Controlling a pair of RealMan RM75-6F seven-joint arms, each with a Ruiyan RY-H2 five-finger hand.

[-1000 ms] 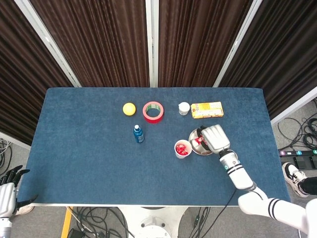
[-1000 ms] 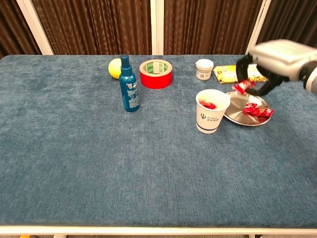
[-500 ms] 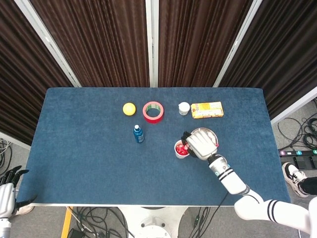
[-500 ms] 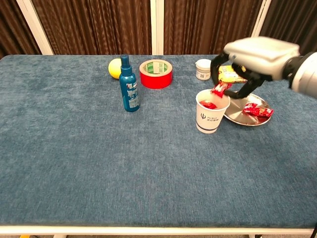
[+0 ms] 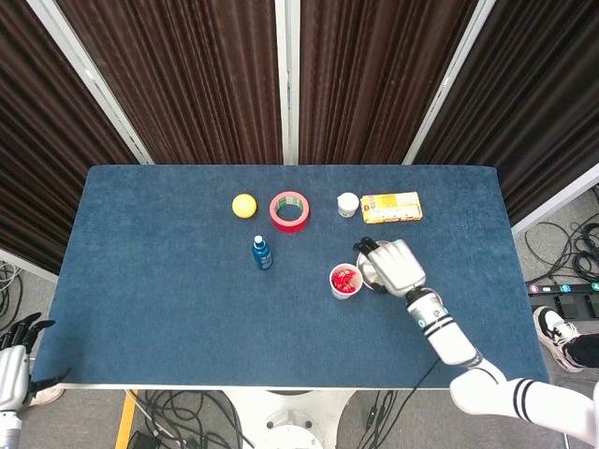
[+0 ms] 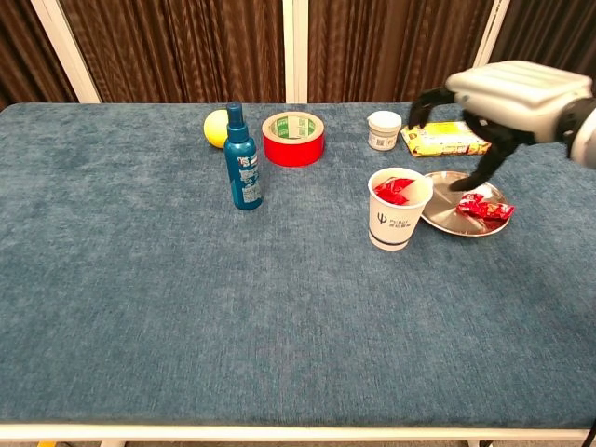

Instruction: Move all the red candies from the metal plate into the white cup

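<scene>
Right hand [image 6: 494,98] hovered empty, fingers spread, hiding part of the metal plate [image 6: 447,214]; white cup [image 6: 399,221] logo visible.

We see even, bright, diffuse light from above in both views, with no hard glare. Shadows on the blue table [image 6: 186,307] are faint and short, sitting close under each object. The right hand [image 6: 507,93] looks slightly motion-blurred in the chest view. The dark curtains [image 5: 187,84] at the far side stay underexposed.
</scene>
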